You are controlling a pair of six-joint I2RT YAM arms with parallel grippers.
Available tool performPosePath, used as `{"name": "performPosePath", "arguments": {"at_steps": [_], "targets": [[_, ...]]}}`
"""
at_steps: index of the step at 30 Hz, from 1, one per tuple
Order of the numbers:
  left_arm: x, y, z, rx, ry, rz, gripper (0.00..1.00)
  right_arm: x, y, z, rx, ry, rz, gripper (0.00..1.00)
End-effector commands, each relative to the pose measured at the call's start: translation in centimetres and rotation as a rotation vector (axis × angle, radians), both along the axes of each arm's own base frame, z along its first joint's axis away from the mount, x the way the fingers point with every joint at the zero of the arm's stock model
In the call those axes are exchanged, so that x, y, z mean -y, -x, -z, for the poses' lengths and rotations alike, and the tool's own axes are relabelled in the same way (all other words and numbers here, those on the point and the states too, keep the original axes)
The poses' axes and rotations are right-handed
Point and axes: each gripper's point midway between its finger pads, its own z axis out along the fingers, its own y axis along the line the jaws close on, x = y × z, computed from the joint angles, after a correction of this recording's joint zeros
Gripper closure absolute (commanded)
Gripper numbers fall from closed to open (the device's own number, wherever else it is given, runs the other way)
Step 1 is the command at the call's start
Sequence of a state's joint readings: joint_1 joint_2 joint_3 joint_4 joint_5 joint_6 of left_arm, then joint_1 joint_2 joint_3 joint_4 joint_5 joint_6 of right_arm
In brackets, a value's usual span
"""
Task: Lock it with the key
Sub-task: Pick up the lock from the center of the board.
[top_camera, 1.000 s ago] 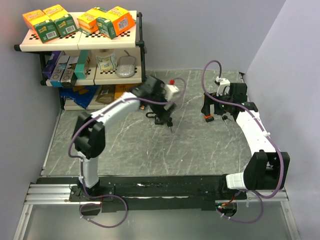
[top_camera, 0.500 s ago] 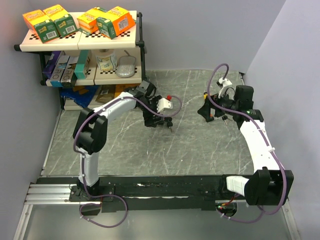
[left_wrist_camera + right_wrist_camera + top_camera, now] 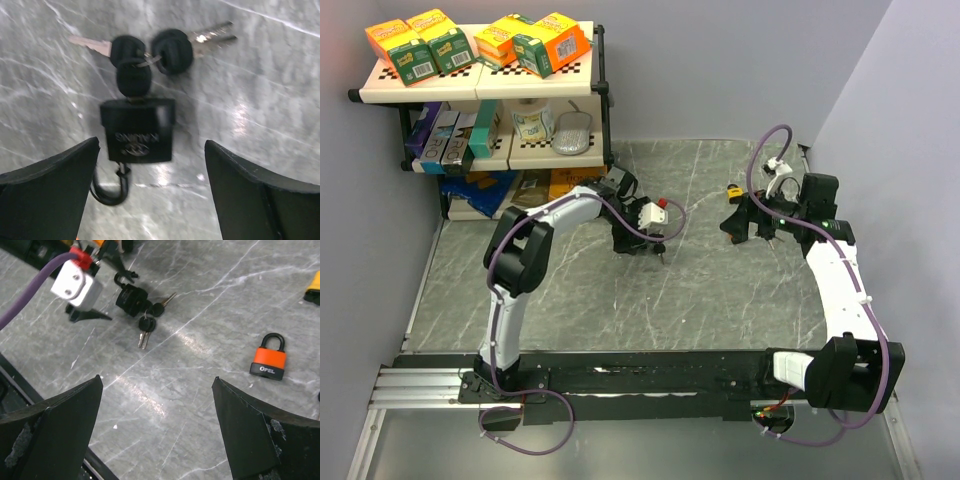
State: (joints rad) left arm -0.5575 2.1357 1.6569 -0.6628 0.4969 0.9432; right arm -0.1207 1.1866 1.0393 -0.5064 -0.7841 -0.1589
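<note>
A black padlock (image 3: 137,131) lies flat on the marble table, its thin shackle (image 3: 111,192) curling out toward the camera. A black-headed key (image 3: 133,80) sits in its far end. On the same ring are three more keys (image 3: 172,47), fanned out on the table. My left gripper (image 3: 151,144) hovers open just over the padlock, one finger on each side, touching nothing. The right wrist view shows the same padlock (image 3: 131,296) and keys (image 3: 146,326) beside the left wrist. My right gripper (image 3: 157,382) is open and empty over bare marble.
An orange padlock (image 3: 268,360) lies shut to the right of my right gripper, with a yellow object (image 3: 314,287) further off. A shelf rack (image 3: 490,85) with boxes stands at the table's back left, close behind the left arm (image 3: 570,210). Walls close both sides.
The left arm has swung its wrist in and down over the black padlock. The right arm has risen a little.
</note>
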Motion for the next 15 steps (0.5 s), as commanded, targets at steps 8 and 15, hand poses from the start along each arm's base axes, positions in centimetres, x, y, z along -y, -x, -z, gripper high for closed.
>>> {"name": "performPosePath", "arguments": {"at_steps": [8,15], "targets": [[1.4,-1.0,1.1,-0.023,0.045,0.032,0.22,-0.9,1.2,-1.6,0.045,0.006,-0.105,0.00],[1.2,0.3,0.3,-0.048,0.043,0.041,0.54,-1.1,1.8,-1.3,0.017,-0.005,-0.124,0.00]]}}
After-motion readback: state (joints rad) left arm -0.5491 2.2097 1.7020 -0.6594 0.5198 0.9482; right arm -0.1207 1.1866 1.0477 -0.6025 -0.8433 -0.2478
